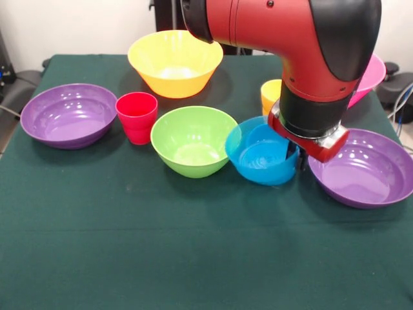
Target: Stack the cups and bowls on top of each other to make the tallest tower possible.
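Note:
My gripper (293,157) hangs below the red and black arm at the right of centre. Its jaws are closed over the right rim of a small blue bowl (258,155), which tilts with its opening toward the camera. The lime green bowl (192,141) stands just left of it, almost touching. The red cup (136,116) stands left of the green bowl. The yellow-orange cup (270,95) is half hidden behind the arm. A purple bowl (364,169) lies right of the gripper. Another blue rim shows inside the blue bowl.
A second purple bowl (68,115) sits at the far left. The large orange-yellow bowl (174,62) stands at the back centre. The pink bowl (371,76) shows partly behind the arm at the back right. The table (193,258) has a dark green cloth.

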{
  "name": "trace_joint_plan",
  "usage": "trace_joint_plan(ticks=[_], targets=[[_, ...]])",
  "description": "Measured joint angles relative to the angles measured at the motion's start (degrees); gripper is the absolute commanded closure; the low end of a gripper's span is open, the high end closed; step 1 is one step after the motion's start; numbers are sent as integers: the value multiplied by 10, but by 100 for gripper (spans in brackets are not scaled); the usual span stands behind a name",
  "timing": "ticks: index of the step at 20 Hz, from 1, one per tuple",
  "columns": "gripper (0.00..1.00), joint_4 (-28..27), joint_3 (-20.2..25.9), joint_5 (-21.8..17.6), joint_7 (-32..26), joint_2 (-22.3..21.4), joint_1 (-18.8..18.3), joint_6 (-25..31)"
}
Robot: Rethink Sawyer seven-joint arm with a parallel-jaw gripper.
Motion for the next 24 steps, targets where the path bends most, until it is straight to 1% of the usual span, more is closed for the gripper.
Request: trace_joint_plan(ticks=[10, 16, 24], targets=[[100, 0, 0, 0, 0, 0, 0, 36], [100, 0, -1, 0, 0, -3, 0, 84], [100, 0, -6, 0, 0, -7, 1, 124]])
